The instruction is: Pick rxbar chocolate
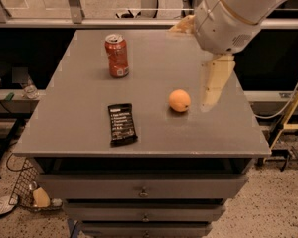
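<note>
gripper (188, 69) open, holding nothing, above the table (79, 98); orange (179, 100) just left of its lower finger (216, 81); black snack bar (122, 124) farther left; red can (117, 56) far left

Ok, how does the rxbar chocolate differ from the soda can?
The rxbar chocolate lies flat near the front edge of the table; the soda can stands upright farther back. The rxbar chocolate is a black rectangle with white text; the soda can is a red cylinder. Both sit left of the orange, untouched. The gripper hangs open above the table's right side, near the orange.
</note>
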{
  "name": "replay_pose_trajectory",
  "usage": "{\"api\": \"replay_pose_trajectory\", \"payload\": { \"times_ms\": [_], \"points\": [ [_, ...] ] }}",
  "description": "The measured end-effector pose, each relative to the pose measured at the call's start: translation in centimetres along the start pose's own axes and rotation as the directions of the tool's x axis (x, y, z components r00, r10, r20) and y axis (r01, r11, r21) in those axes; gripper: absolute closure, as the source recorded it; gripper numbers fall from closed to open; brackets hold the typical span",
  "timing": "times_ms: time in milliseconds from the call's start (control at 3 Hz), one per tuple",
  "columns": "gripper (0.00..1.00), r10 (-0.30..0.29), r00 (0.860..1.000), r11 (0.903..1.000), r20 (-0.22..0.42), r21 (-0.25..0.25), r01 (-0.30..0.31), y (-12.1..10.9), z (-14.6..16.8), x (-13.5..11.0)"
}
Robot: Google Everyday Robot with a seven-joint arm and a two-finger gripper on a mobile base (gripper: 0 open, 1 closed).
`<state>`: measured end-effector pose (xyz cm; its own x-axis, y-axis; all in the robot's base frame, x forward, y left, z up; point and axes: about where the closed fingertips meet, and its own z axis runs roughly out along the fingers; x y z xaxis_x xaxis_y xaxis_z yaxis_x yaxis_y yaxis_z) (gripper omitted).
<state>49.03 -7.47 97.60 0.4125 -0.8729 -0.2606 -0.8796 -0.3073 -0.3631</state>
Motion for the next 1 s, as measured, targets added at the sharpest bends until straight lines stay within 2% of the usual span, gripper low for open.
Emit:
{"api": "replay_pose_trajectory", "payload": {
  "times_ms": [333, 667, 1000],
  "points": [
    [0.00, -0.077, 0.997, 0.9971, -0.002, 0.005, 0.077, 0.01, -0.26, -0.22],
    [0.00, -0.077, 0.997, 0.9971, -0.002, 0.005, 0.077, 0.01, -0.26, -0.22],
    [0.00, -0.171, 0.985, 0.9842, -0.024, 0.042, 0.172, -0.18, 0.24, -1.09]
  ]
}}
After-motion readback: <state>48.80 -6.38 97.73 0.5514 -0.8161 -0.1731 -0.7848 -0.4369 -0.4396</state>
